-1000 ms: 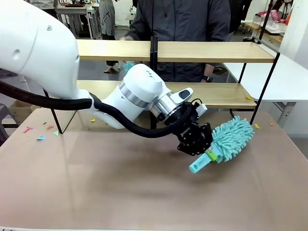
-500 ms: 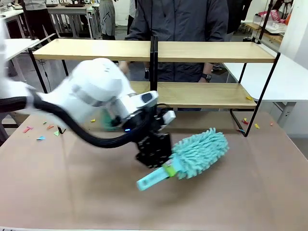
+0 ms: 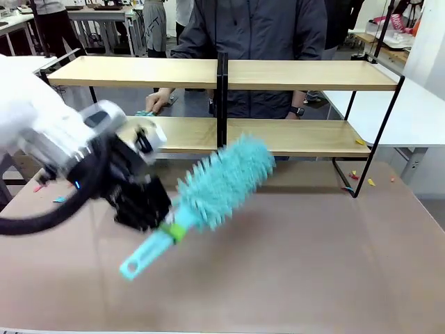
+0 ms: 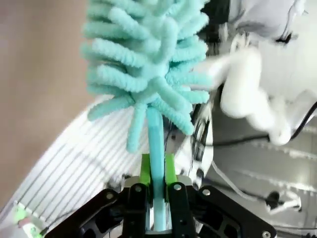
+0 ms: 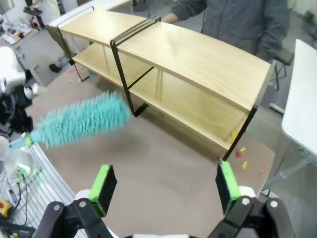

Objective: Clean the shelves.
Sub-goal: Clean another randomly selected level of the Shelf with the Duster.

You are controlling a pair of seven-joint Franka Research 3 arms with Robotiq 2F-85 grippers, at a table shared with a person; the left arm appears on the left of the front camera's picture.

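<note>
Pinching the smooth plastic handle of a fluffy turquoise duster (image 3: pixel 224 177), the left gripper (image 3: pixel 154 212) holds it slanted before the pale wooden shelves (image 3: pixel 306 75); the right gripper (image 5: pixel 166 187) stands spread wide

You have open tabletop (image 3: pixel 313 257) across the middle and right, in front of the shelves (image 3: pixel 306 75). The duster (image 3: pixel 222 177) gripped in the left hand (image 3: pixel 167 221) slants over the left-centre, its head raised before the lower board beside the black centre post (image 3: pixel 222 104). A person's hand (image 3: pixel 156 103) reaches into the left section between the boards. The right section stands open between its boards. Small coloured scraps (image 3: pixel 361 176) lie by the right foot.
</note>
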